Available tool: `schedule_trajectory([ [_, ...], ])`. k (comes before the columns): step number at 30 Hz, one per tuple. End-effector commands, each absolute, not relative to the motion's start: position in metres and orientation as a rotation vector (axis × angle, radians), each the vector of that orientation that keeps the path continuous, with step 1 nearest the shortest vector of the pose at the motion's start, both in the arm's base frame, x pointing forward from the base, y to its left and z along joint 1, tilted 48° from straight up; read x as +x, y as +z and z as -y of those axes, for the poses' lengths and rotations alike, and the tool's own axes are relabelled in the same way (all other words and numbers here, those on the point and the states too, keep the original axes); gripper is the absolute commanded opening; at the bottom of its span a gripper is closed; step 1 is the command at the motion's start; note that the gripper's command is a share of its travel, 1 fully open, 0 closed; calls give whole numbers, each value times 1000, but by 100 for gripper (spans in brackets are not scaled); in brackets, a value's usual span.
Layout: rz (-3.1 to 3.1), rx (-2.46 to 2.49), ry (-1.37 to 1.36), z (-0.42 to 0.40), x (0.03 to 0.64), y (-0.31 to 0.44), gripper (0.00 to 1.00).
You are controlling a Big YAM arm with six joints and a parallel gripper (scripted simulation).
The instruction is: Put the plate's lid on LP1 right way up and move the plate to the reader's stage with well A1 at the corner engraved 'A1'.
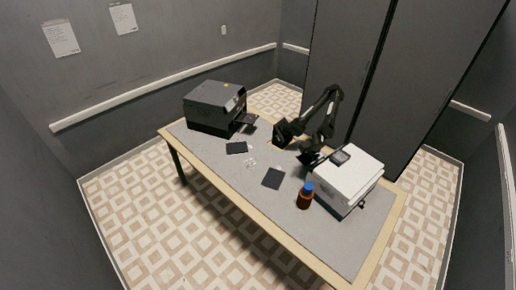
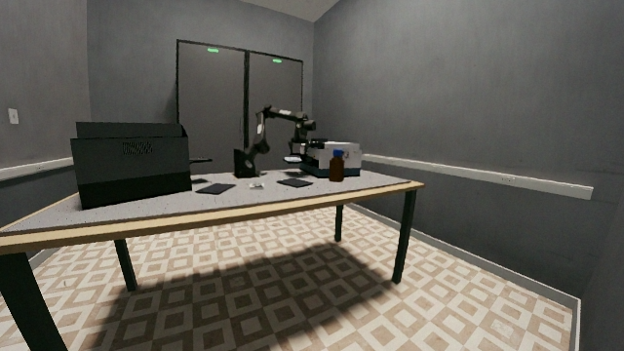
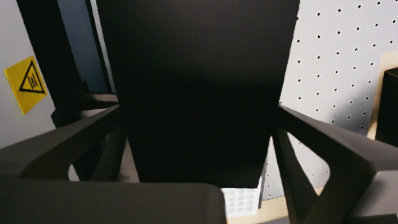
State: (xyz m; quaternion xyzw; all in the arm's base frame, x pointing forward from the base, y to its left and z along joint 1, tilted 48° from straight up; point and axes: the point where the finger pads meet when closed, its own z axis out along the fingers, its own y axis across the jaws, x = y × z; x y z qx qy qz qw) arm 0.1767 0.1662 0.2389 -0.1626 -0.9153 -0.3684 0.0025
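Observation:
My gripper (image 1: 313, 155) (image 3: 198, 112) is beside the white dispenser (image 1: 348, 173) (image 2: 351, 153). Its fingers stand wide apart, shut on the dark lid (image 3: 200, 100), a broad black panel filling the middle of the wrist view. The plate's pale wells (image 3: 239, 202) show below the lid's edge. Most of the plate and the dispenser's stage are hidden by the lid. The dark reader (image 1: 215, 102) (image 2: 132, 161) has its black stage (image 1: 247, 118) (image 2: 200, 160) out, with no plate on it. Two dark bench pads (image 1: 273, 178) (image 1: 236, 147) carry nothing; their names are unreadable, as are A1 marks.
The brown bottle (image 1: 305, 198) (image 2: 336, 168) with its blue cap stands upright beside the dispenser, on its front side. A small pale marking (image 1: 250, 163) lies between the two pads. A yellow warning label (image 3: 26, 85) is on the dispenser's face, close left of the lid.

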Motion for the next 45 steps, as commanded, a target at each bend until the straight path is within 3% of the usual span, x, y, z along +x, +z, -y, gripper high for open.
schedule_trajectory([
  [1, 2904, -476, -1196, -164, 188, 254, 85],
  [45, 2894, -626, -1054, -119, 281, 208, 85],
])
